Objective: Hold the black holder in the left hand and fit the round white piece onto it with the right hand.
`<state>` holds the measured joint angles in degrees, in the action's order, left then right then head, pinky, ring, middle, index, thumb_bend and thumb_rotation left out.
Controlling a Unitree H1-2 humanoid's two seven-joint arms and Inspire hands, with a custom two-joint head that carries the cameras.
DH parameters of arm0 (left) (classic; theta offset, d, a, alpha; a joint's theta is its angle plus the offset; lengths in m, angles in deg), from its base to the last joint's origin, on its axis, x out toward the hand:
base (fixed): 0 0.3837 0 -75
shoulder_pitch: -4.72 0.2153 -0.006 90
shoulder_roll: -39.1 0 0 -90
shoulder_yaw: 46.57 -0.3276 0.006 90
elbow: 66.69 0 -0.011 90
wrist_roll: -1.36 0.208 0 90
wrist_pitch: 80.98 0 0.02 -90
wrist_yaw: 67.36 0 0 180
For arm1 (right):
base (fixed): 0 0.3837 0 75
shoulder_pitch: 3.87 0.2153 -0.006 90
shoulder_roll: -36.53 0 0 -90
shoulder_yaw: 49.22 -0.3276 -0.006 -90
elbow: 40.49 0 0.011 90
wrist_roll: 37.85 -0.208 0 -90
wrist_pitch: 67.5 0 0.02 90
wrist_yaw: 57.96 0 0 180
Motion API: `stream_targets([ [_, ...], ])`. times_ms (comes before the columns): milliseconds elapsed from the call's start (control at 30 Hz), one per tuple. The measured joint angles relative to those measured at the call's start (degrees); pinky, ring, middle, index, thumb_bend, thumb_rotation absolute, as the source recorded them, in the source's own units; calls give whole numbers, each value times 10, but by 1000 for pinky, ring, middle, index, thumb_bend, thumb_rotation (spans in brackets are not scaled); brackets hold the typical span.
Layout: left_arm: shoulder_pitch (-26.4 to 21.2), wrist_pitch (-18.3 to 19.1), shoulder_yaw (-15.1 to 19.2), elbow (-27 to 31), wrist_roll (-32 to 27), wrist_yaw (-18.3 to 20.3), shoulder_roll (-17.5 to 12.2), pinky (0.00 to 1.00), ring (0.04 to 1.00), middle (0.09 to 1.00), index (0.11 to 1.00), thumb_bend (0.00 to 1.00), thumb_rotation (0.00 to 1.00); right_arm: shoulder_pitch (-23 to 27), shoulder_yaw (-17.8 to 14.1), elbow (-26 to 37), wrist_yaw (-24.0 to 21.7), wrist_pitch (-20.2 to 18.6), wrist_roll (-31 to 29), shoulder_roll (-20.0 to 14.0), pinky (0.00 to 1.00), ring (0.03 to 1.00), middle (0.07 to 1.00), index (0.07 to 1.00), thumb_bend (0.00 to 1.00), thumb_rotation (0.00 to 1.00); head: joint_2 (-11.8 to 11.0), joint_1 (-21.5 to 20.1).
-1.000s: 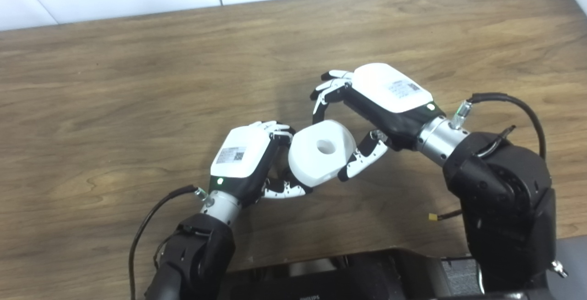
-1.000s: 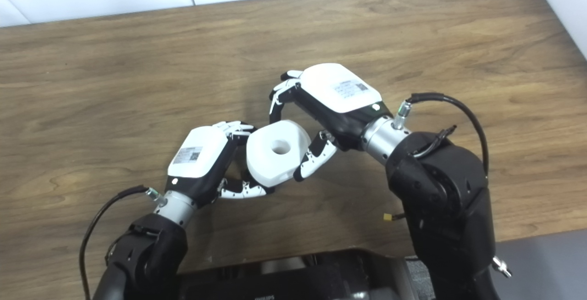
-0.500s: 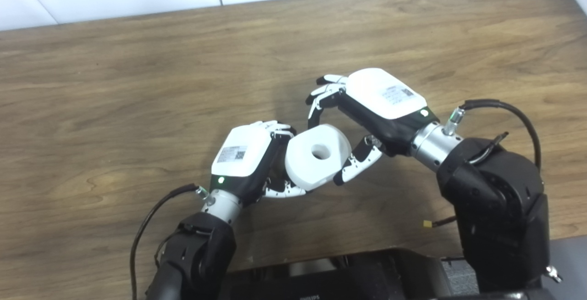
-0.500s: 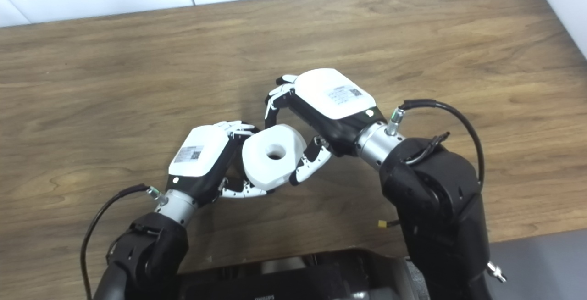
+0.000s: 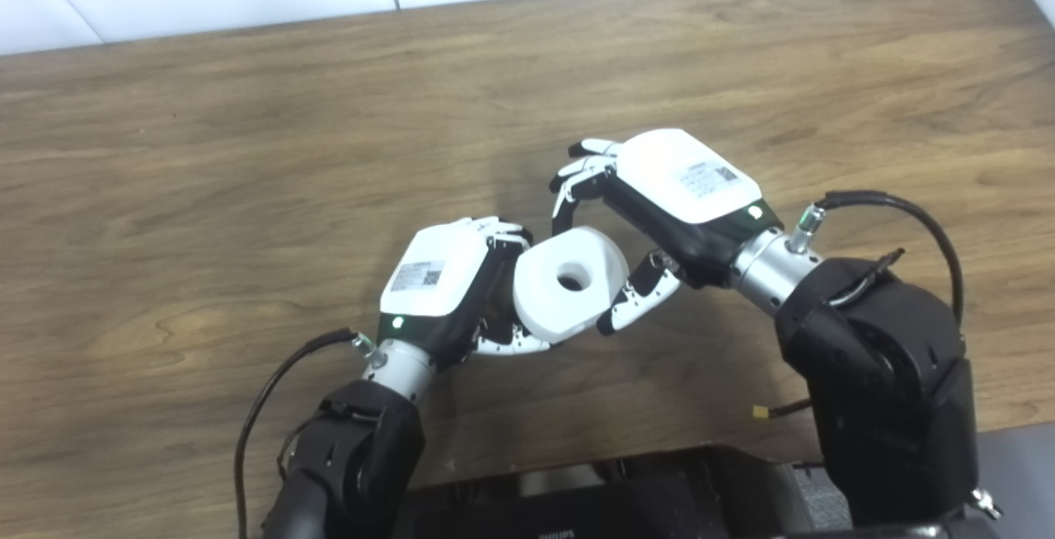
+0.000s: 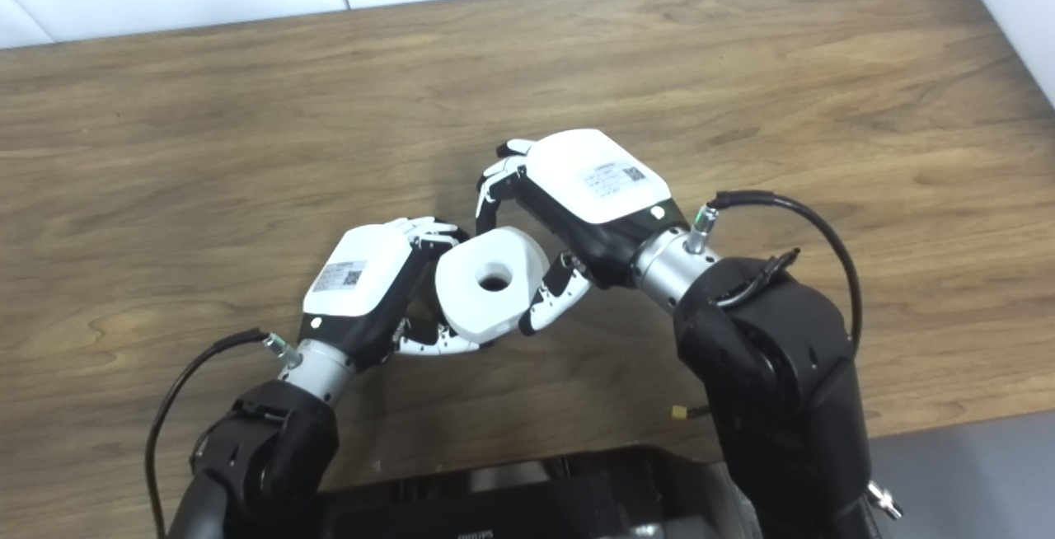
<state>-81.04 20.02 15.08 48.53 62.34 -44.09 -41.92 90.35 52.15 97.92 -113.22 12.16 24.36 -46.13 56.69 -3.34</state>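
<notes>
On the wooden table [image 5: 247,152], your right hand [image 5: 659,201] has its fingers curled around the round white piece [image 5: 569,279], pressing it toward your left hand [image 5: 445,292]. The left hand is closed, presumably on the black holder, which is hidden. You are fitting; next, push straight, keeping the hole [image 5: 571,276] aligned.

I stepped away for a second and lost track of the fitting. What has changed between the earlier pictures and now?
The right hand drew in toward the left hand, pushing the round white piece closer against it; its centre hole now looks darker. Both hands kept their holds. The black holder stays hidden, and the wooden table is unchanged.
</notes>
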Motion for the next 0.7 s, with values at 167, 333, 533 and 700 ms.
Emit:
stream_targets([
  [167,-1,0,0,0,2,2,0,863,845,791,487,518,49,0,0,-1,2,6,2,0,834,903,791,484,522,147,1,-3],
  [333,-2,0,0,0,2,2,0,861,844,791,487,519,50,2,0,-2,2,13,6,1,822,902,790,487,523,148,-1,-3],
  [533,-2,1,0,0,2,3,0,870,851,796,487,518,49,3,0,-2,0,18,8,1,829,914,801,494,522,154,-2,-4],
  [700,-2,1,0,0,2,4,0,869,849,793,487,518,48,9,-1,-2,-11,18,10,1,836,922,823,636,719,266,-1,-4],
])
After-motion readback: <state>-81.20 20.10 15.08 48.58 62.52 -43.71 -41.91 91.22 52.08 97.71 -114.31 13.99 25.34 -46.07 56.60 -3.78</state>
